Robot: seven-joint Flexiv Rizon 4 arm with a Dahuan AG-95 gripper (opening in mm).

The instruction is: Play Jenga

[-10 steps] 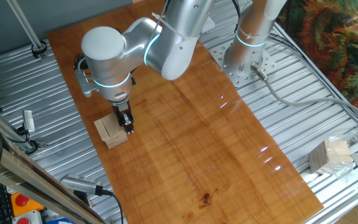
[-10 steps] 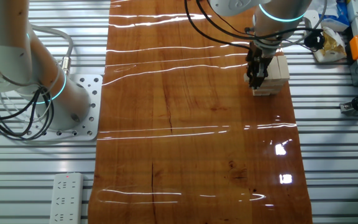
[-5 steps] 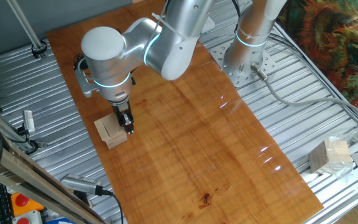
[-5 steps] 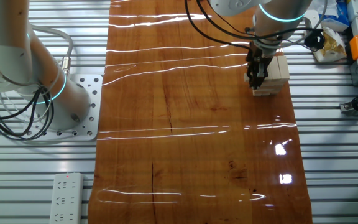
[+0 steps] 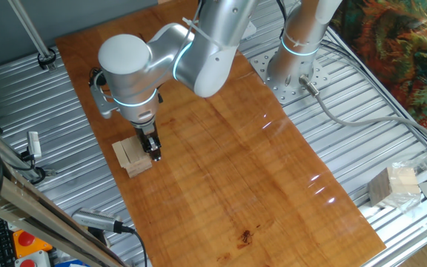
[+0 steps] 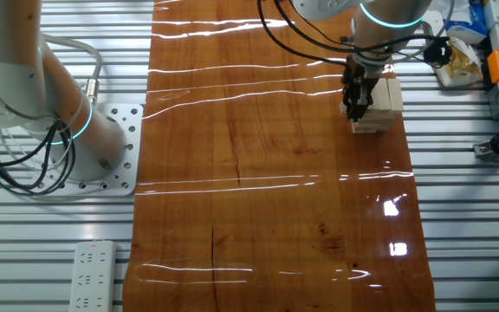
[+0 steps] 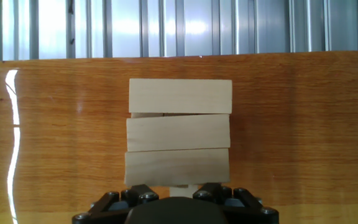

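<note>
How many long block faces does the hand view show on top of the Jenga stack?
3, side by side across the stack's top: the far block, the middle one, the nearest just ahead of the gripper. Blocks below are mostly hidden.

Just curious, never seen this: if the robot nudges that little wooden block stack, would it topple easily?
Probably not easily: the Jenga stack is low and sits flat on the wooden board. Its unglued-looking blocks may slide apart, though. The gripper sits right beside it.
</note>
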